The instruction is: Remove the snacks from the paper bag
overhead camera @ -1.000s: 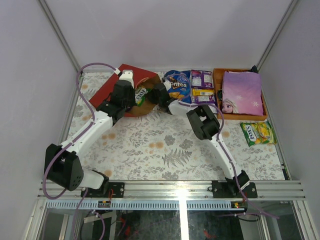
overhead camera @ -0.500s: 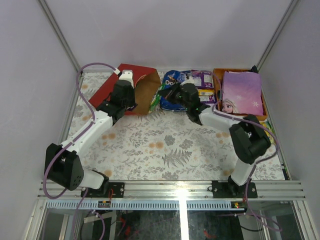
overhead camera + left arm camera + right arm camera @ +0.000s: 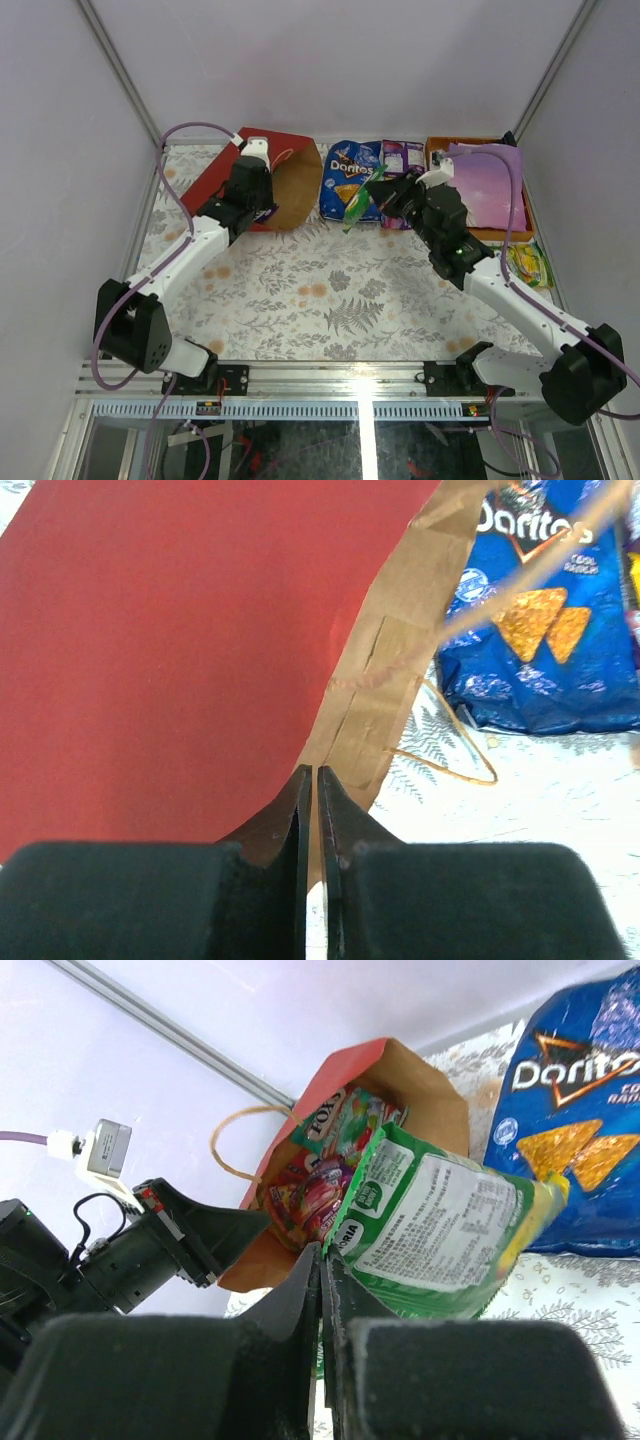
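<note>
Two edges pinched: left tool (image 3: 308,777), paper bag (image 3: 150,630); right tool (image 3: 322,1257), green packet (image 3: 440,1230).

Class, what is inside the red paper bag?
A teal packet and a red candy packet show in the mouth of the paper bag; the held green packet hides anything deeper.

Red paper bag (image 3: 292,146) lies sideways at eleven o'clock, packets (image 3: 320,1175) inside; Doritos bag (image 3: 348,180) flat at twelve, green packet (image 3: 362,202) aloft.

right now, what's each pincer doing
Left pincer: closed, pinching the paper bag at its rim.
Right pincer: closed on a green snack packet, held outside the bag.
</note>
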